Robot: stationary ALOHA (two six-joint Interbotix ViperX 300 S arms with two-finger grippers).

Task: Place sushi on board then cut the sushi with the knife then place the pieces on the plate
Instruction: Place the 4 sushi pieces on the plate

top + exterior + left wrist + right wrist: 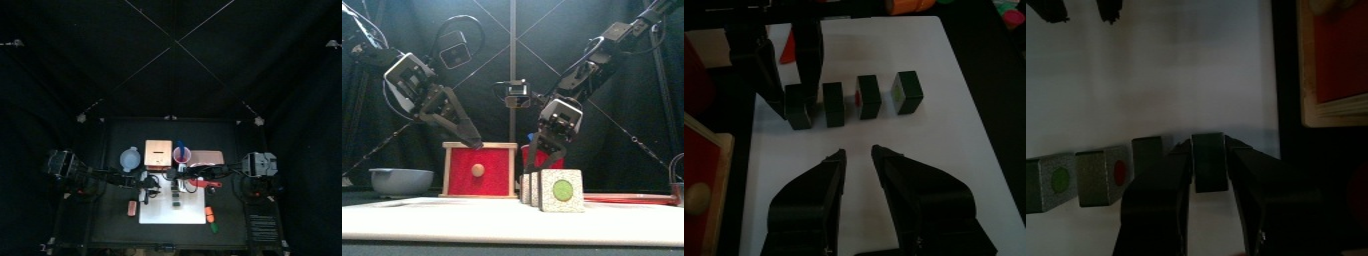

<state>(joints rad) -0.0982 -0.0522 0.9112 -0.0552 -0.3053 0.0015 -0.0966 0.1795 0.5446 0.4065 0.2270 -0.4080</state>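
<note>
The right claw [1207, 142] is clamped on the far end piece [799, 108] of the cut sushi row, whose long axis runs front to back on the white board [951, 150]. The other 3 pieces [870, 95] stand apart. The left claw [859, 153], barely parted and empty, hovers beside the row. The pink plate [210, 157] lies back-right on the black surface [114, 225], under black curtains [171, 60].

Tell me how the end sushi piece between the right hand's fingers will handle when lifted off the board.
The end sushi piece is a narrow, flat-sided block standing on edge on the white board, so it probably grips squarely but may tip if nudged. It stands apart from its neighbour, so it should lift away alone. It looks rigid, not squashy.
</note>
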